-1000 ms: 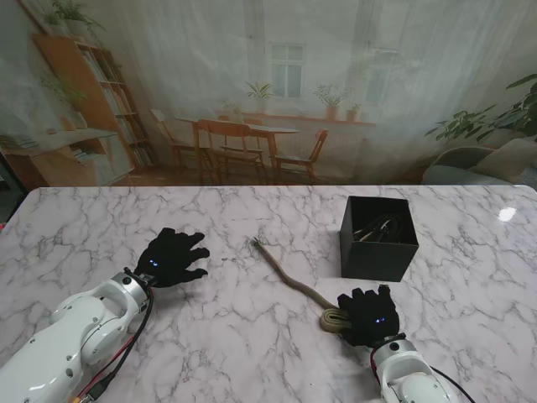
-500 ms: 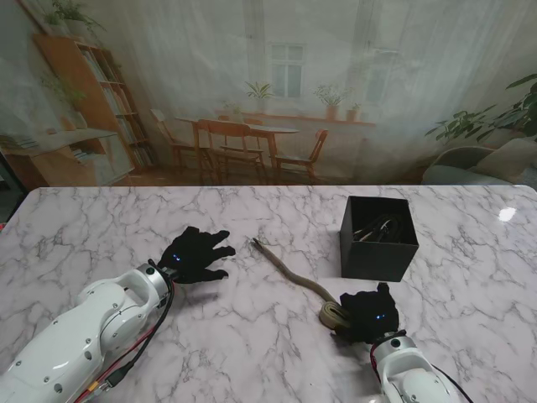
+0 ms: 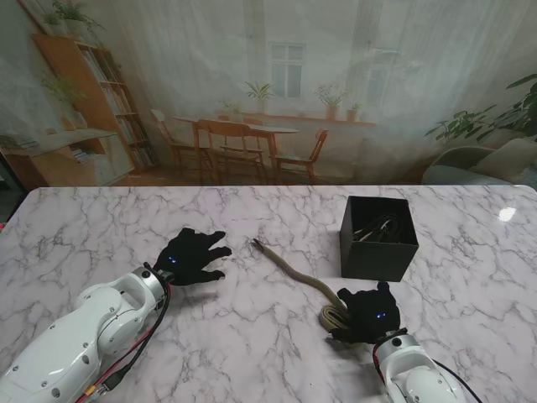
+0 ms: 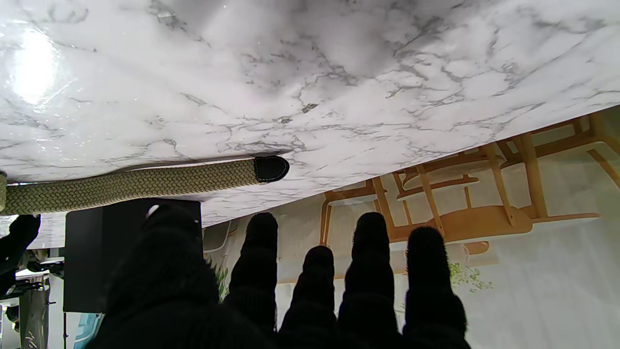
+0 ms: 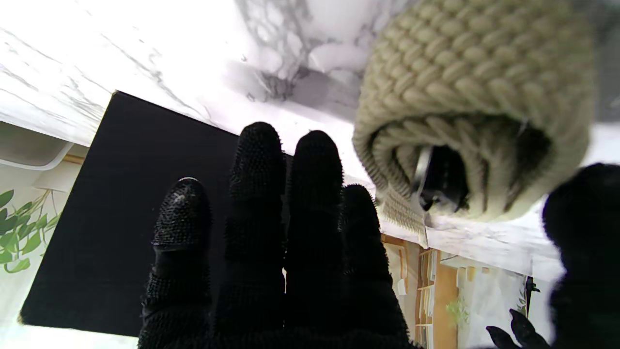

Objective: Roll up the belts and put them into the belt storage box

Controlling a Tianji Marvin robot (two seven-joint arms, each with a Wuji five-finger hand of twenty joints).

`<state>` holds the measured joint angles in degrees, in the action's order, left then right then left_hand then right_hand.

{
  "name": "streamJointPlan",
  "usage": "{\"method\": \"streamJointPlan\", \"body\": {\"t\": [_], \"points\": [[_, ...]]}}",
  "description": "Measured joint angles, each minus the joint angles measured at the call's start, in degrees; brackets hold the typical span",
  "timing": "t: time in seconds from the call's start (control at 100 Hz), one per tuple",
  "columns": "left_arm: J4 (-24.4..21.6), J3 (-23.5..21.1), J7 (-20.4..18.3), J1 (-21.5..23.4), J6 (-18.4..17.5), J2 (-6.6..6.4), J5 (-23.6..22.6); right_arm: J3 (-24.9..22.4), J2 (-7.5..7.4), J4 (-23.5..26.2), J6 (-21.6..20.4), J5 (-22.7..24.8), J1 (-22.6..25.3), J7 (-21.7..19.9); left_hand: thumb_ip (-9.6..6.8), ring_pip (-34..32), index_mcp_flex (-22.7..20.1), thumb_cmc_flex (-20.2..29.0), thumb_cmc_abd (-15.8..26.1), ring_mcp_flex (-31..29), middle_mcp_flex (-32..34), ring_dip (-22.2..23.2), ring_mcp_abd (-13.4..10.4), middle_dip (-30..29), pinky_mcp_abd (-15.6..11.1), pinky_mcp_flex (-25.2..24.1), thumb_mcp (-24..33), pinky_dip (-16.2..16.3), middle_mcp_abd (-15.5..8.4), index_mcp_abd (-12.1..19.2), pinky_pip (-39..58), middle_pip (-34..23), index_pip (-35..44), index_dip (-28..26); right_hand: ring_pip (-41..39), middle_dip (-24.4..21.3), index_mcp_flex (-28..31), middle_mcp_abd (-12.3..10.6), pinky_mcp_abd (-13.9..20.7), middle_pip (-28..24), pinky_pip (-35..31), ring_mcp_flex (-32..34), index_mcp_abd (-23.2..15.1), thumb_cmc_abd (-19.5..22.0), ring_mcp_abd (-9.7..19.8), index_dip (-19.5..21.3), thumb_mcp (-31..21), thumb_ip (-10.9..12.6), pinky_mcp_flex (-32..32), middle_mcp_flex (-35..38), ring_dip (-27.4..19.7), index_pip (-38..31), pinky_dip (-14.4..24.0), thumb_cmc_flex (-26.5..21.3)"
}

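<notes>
Our belt [image 3: 295,278] lies on the table [image 3: 101,227], with one end rolled into a small coil [image 3: 334,316] near us on the right and a long tail running far and left to its dark tip [image 4: 270,168]. The box [image 3: 378,238] sits just past the coil, on the far right, and something is already inside it. Our right hand [image 3: 367,313] is right at the coil with its fingers [image 5: 310,194] spread, thumb on the other side, but we cannot tell if it really grips. Our left hand [image 3: 191,256] is wide and holds nothing, near the tip but apart from it. The coil looks loose, so we think it could spring open if we let go or roll too fast. The long tail could twist or slide away if the left hand does not guide it.
</notes>
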<state>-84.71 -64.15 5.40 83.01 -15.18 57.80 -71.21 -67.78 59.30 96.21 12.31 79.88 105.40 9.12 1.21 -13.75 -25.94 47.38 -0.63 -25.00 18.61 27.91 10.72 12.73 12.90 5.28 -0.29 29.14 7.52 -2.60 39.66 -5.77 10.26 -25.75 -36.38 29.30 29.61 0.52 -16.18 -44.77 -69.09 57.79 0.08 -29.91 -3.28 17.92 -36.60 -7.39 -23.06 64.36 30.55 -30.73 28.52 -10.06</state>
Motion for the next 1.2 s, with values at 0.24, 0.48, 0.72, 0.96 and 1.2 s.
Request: {"method": "streamJointPlan", "body": {"t": [0.24, 0.48, 0.72, 0.96, 1.2], "points": [[0.06, -0.36, 0.94, 0.14, -0.02, -0.01, -0.53, -3.89, 0.25, 3.51, -2.11, 0.73, 3.12, 1.59, 0.0, 0.0, 0.0, 0.0, 0.0, -0.01, 0.14, 0.0, 0.0, 0.0, 0.0, 0.0, 0.0, 0.0, 0.0, -0.02, 0.0, 0.0, 0.0, 0.0, 1.44, -0.08, 0.36, 1.2, 0.0, 2.08, 0.0, -2.27, 0.0, 6.38, -1.26, -0.01, 1.25, 0.0, 0.6, -1.98, 0.0, 0.23, 0.0, 2.24], [0.06, -1.11, 2.25, 0.64, -0.02, 0.0, -1.02, -8.28, 0.37, 5.27, -4.76, 5.0, 5.06, 5.72, 0.0, 0.0, -0.04, -0.01, 0.0, -0.04, 0.84, 0.0, 0.0, 0.24, 0.0, 0.0, 0.0, 0.0, 0.07, -0.06, 0.0, -0.15, 0.0, 0.0, 2.82, -0.68, -0.69, 1.35, 0.02, 5.38, 0.0, -2.31, -0.34, 8.85, -1.37, -0.02, 6.04, 0.64, 0.6, -2.97, -1.48, 1.07, 0.0, -0.82], [0.08, -1.3, 2.67, 0.8, 0.1, 0.0, -1.24, -13.15, -0.48, 5.79, -15.31, 7.85, 5.64, 5.02, 0.0, 0.0, -0.05, -0.01, 0.01, -0.05, 0.86, 0.0, 0.0, 0.37, 0.0, 0.0, 0.0, 0.0, 0.07, -0.1, 0.0, -0.15, 0.0, 0.0, 13.49, -6.61, -8.22, 4.49, -0.14, 16.97, 4.66, -10.02, -8.63, 8.9, -1.85, 0.37, 8.92, 1.97, 3.05, -23.21, -6.43, 3.29, -2.62, -9.3], [0.07, -1.55, 2.68, 0.92, 0.13, 0.0, -1.36, -15.78, -2.4, 5.65, -27.88, 9.83, 4.88, 1.42, 0.0, 0.01, -0.05, 0.0, 0.02, -0.05, 0.86, 0.0, 0.0, 0.4, 0.0, 0.0, 0.0, 0.0, 0.08, -0.56, 0.0, -0.17, 0.0, 0.0, 16.41, -13.32, -19.69, 5.81, -0.16, 18.28, 7.78, -15.26, -15.99, 1.54, -1.2, -3.69, -18.99, 4.11, 4.59, -36.32, -10.86, 4.03, -5.65, -17.78], [0.25, -1.37, 3.34, 0.83, 0.15, -0.01, -1.27, -15.99, -3.05, 2.58, -41.32, 5.93, 0.84, -0.57, 0.0, 0.01, 0.0, -0.01, 0.07, -0.07, 0.86, 0.0, 0.0, 1.0, 0.0, 0.0, 0.0, 0.0, 0.09, -1.3, 0.0, -1.33, -0.01, 0.0, 20.64, -14.54, -20.96, 5.26, -1.03, 19.23, 10.2, -20.43, -23.61, 0.11, -1.69, -10.83, -30.05, 2.64, 4.89, -45.4, -14.86, 9.7, -8.14, -29.96]]}}
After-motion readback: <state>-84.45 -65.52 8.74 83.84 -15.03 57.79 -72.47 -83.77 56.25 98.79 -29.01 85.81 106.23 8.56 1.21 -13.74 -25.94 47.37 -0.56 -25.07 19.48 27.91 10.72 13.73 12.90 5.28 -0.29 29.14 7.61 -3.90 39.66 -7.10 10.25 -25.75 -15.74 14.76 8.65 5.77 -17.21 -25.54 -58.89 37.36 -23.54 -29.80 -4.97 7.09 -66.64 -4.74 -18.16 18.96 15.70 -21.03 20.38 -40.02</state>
